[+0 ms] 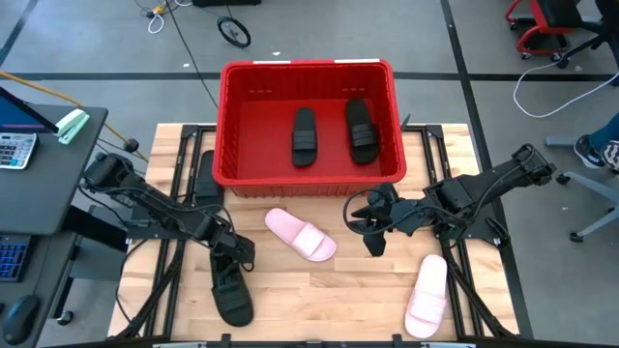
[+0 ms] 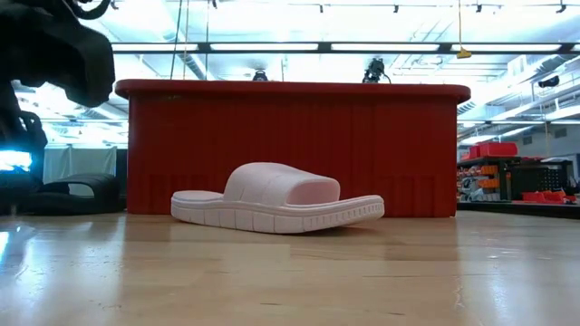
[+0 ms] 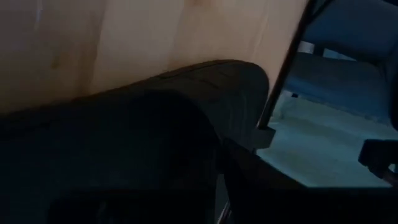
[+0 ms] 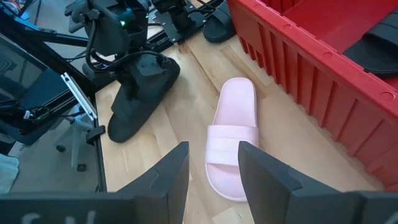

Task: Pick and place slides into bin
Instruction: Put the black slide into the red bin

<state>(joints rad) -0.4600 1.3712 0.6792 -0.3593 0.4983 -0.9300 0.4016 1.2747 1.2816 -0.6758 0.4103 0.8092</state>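
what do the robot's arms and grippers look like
Both arms are matte black with chunky jointed links and exposed black cables. The right gripper has two flat, angular dark fingers. The left gripper is equally dark and bulky, with a small green light on it in the right wrist view.

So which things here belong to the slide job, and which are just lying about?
Job:
- red bin holding two black slides
- pink slide near the bin
- pink slide at the table's front right
- black slide under the left gripper
- black slide left of the bin
- right gripper, fingers open

Lying about:
- calculator
- green stapler
- red chair
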